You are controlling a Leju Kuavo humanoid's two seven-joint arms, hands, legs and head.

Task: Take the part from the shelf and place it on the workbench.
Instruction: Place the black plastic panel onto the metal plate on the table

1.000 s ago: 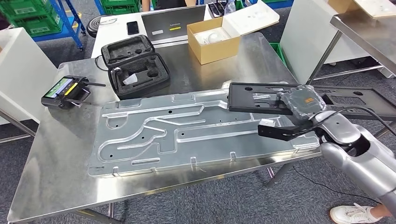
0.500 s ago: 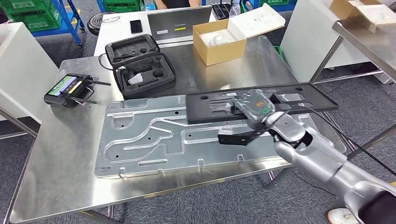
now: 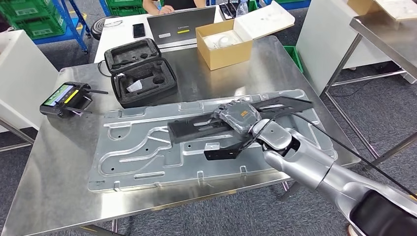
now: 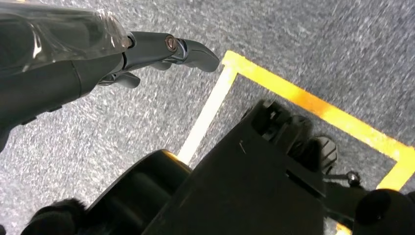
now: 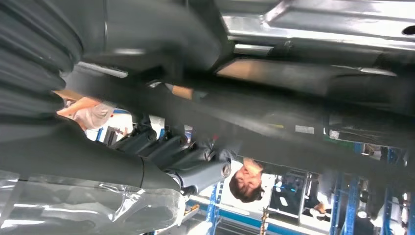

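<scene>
My right hand [image 3: 238,115] is open beside the middle of a long black flat part [image 3: 196,127], low over the large silver stamped plate [image 3: 142,147] on the steel workbench [image 3: 59,191]. The part runs from the plate's centre out to its right end [image 3: 290,102]. Whether it touches the plate I cannot tell. In the right wrist view the dark fingers [image 5: 186,156] are stretched out open beside the black part [image 5: 293,112], with the silver plate [image 5: 313,19] close beyond it. My left hand [image 4: 98,54] hangs over grey floor, holding nothing, its fingers apart.
At the back of the bench stand a cardboard box [image 3: 223,42], an open black foam case [image 3: 140,71] and a handheld controller [image 3: 66,98]. A laptop [image 3: 182,24] lies on the table behind, where a person [image 3: 162,6] sits. Another steel table [image 3: 388,34] stands at right.
My right arm has carried the black part leftwards over the silver plate, and turned it. The head view has shifted slightly.
</scene>
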